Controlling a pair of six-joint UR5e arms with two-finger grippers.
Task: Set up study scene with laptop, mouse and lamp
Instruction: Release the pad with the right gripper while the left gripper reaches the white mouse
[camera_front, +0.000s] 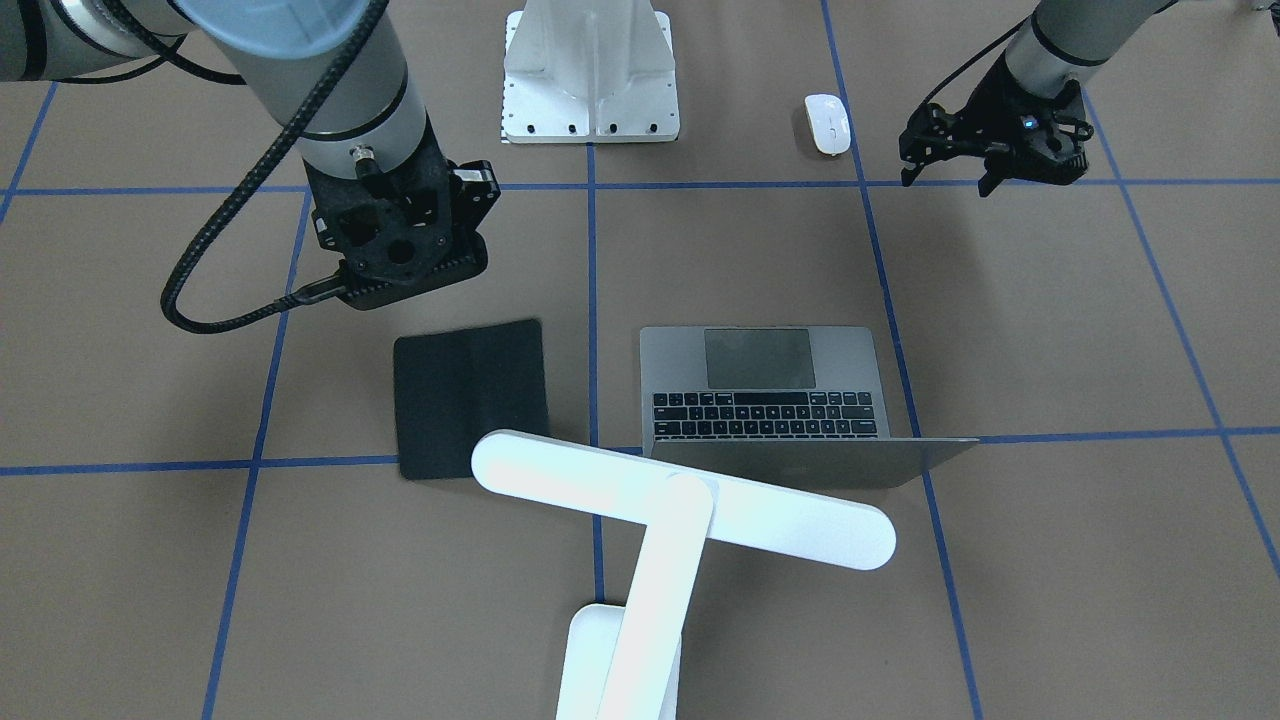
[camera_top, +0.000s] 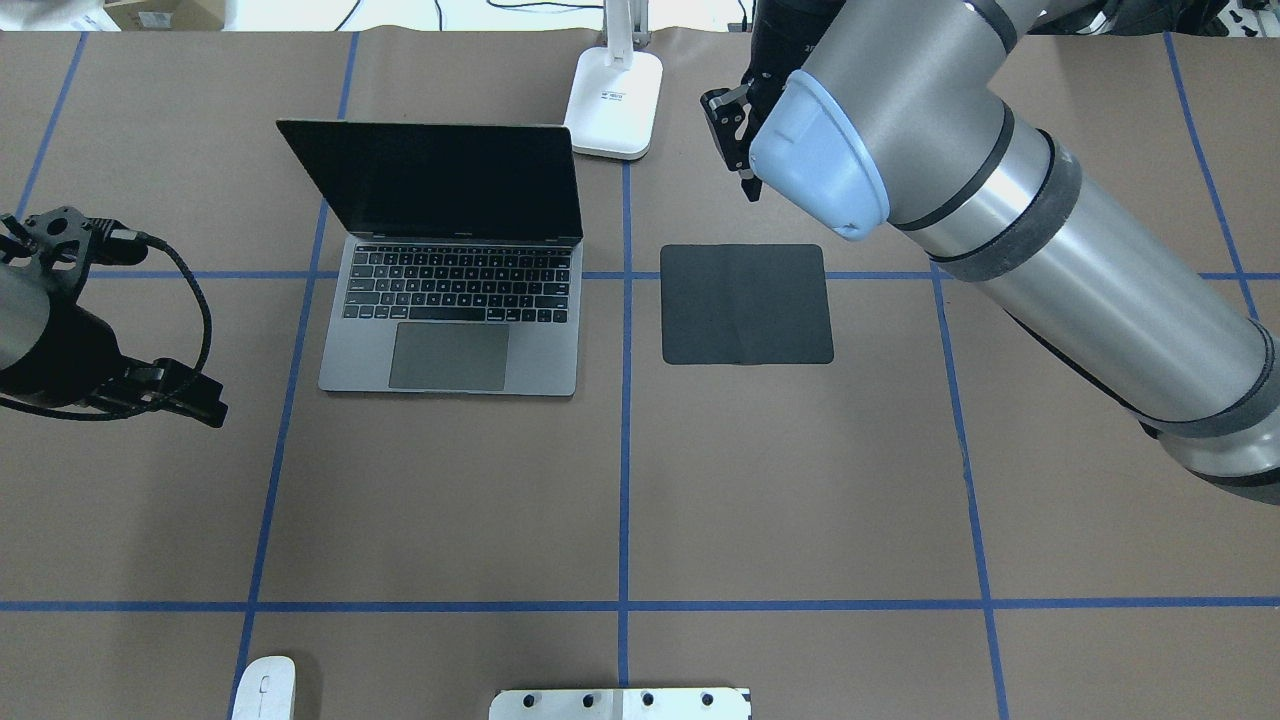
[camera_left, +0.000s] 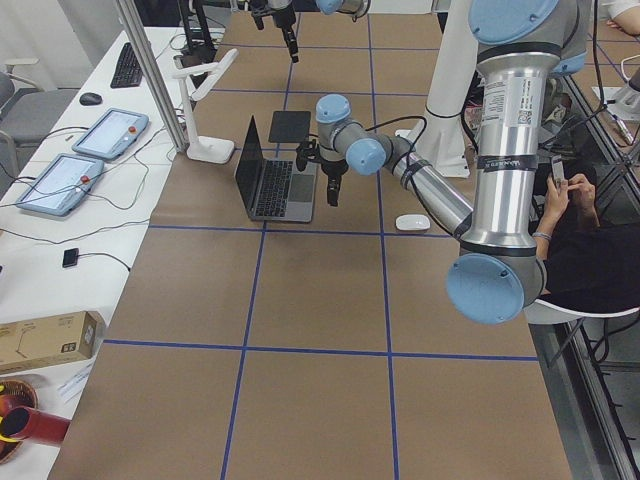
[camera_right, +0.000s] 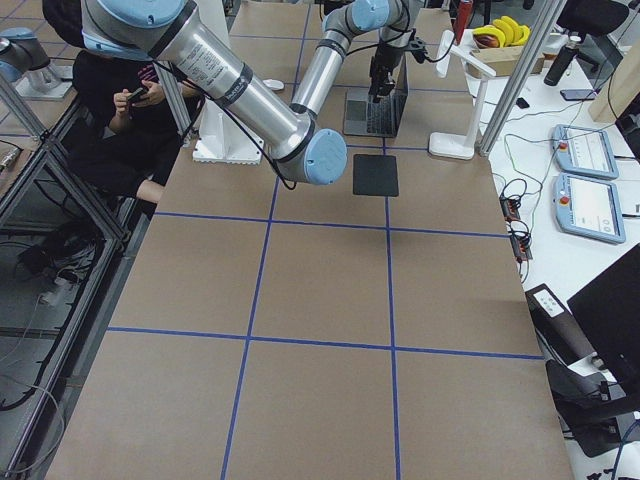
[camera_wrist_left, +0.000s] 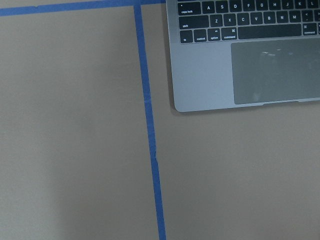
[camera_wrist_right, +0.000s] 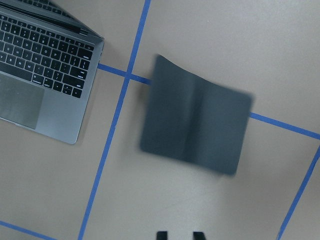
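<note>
White mouse (camera_front: 828, 123) lies on the surface close to the robot's base, its long axis front-to-back. It is near the left claw (camera_front: 945, 178), which hangs spread wide and empty. The right claw (camera_wrist_right: 179, 235), narrowly parted and empty, hovers well apart by the black mat (camera_front: 470, 397).

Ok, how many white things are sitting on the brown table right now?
3: the mouse by the robot's edge, on its left; the pedestal at that edge's middle; the lamp at the far edge, next to the laptop.
</note>
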